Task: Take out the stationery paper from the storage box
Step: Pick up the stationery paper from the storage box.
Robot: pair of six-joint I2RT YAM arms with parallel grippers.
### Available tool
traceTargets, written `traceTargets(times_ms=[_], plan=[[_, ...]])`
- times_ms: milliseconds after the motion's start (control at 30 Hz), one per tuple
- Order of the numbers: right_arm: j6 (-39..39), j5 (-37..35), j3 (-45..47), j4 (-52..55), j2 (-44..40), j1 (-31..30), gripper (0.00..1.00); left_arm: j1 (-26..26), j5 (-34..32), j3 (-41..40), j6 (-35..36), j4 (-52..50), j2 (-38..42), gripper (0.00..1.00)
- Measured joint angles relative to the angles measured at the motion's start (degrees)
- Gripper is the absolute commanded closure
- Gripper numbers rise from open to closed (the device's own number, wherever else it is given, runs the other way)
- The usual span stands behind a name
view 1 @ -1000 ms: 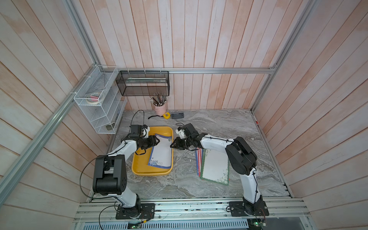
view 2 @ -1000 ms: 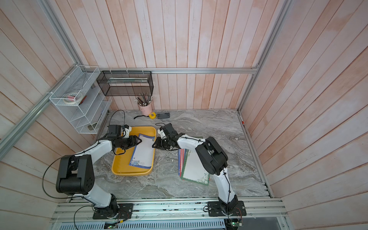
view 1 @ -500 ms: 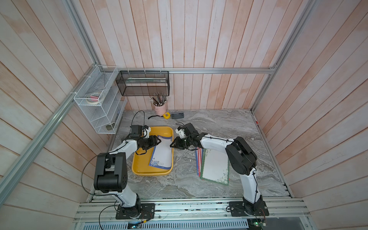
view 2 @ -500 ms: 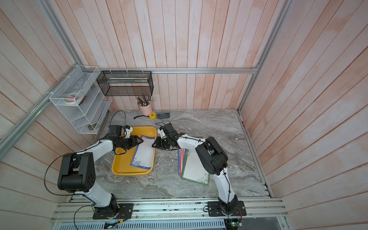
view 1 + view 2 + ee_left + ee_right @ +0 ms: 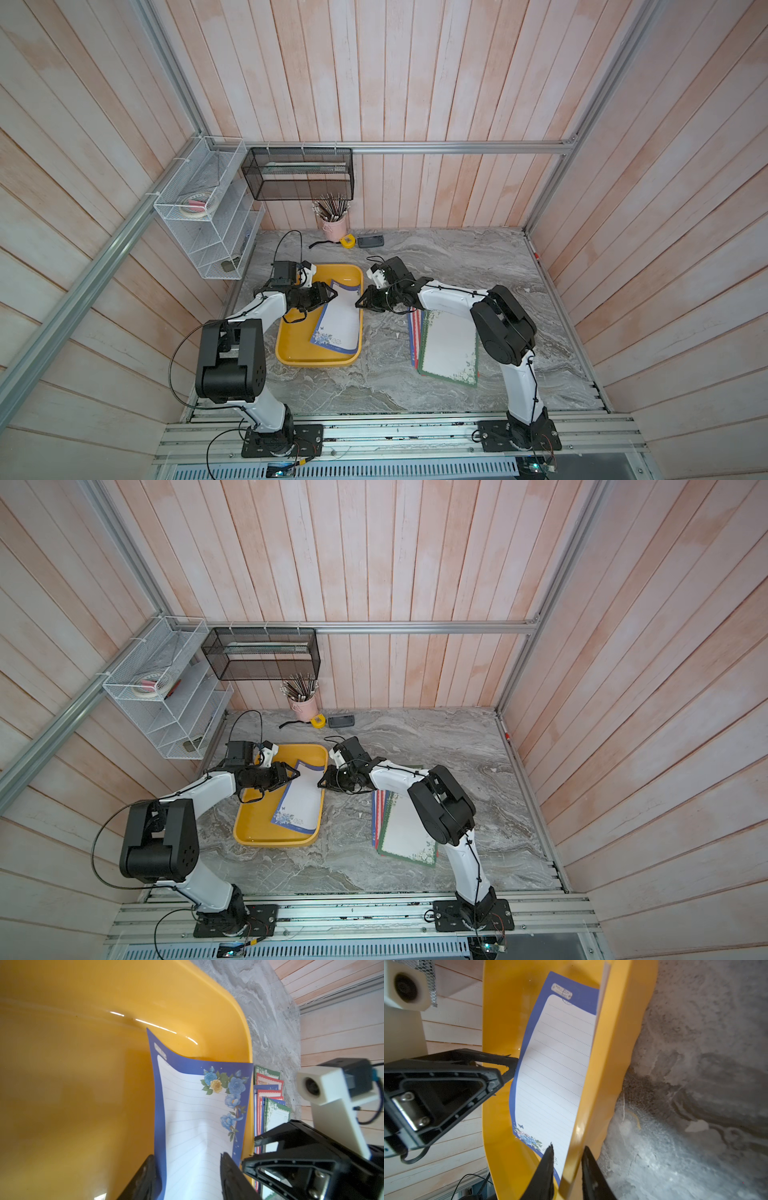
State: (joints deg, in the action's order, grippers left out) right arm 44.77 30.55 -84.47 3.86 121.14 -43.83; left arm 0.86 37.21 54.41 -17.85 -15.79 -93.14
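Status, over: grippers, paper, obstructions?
Left gripper open astride blue-bordered sheet. Right gripper astride sheet edge and storage box wall, grip unclear. Wall in the way.

**Storage box** [image 5: 83, 1084]: yellow plastic, smooth, high gloss, bright highlights along its wall.
**Stationery paper** [image 5: 193, 1118], inside the storage box: thin matt paper, printed blue floral border, bowed.
**Loose sheets** [image 5: 449, 349], beside the storage box on the right arm's side: matt printed paper, green and red borders.
**Bench** [image 5: 415, 395], under the storage box: grey veined stone-look surface, dull, grainy close up.
**Gripper parts**: fingers [image 5: 546, 1167] in black matt plastic, ragged at the tip edges.
**Camera housing** [image 5: 324, 1088]: white matt plastic.
**Walls** [image 5: 415, 83], behind the storage box: pale whitewashed wood planks.
**Frame rail** [image 5: 457, 146]: bare metal, satin.
**Basket** [image 5: 299, 174]: black mesh.
**Rack** [image 5: 199, 232]: white coated wire.
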Motion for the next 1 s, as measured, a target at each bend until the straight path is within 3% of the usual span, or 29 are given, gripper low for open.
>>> traceTargets(times_ms=[267, 500, 633, 700, 767, 833, 1000], plan=[[0.0, 0.0, 0.0, 0.0, 0.0, 0.0, 0.75, 0.0, 3.1, -0.9, -0.7, 2.1, 2.4, 0.53], [0.0, 0.0, 0.0, 0.0, 0.0, 0.0, 0.75, -1.4, 3.4, -0.5, -0.5, 1.2, -2.2, 0.53], [0.0, 0.0, 0.0, 0.0, 0.0, 0.0, 0.73, -2.3, 2.8, -0.3, 0.5, -0.7, -3.4, 0.69], [-0.2, 0.1, 0.0, 0.0, 0.0, 0.0, 0.62, -2.4, 2.1, 0.2, 1.1, -1.4, -3.3, 0.76], [-0.5, 0.3, 0.0, -0.1, 0.0, 0.0, 0.51, -2.4, 0.7, 0.3, 1.9, -1.5, -2.1, 0.9], [-1.1, 0.0, 0.1, -0.1, -0.6, 0.1, 0.45, -2.3, -0.6, 0.3, 2.5, -1.8, 0.5, 1.0], [-2.7, -1.2, 2.0, -0.9, -7.6, 1.0, 0.38, -2.2, -2.9, 1.8, 3.3, -2.9, 10.3, 1.0]])
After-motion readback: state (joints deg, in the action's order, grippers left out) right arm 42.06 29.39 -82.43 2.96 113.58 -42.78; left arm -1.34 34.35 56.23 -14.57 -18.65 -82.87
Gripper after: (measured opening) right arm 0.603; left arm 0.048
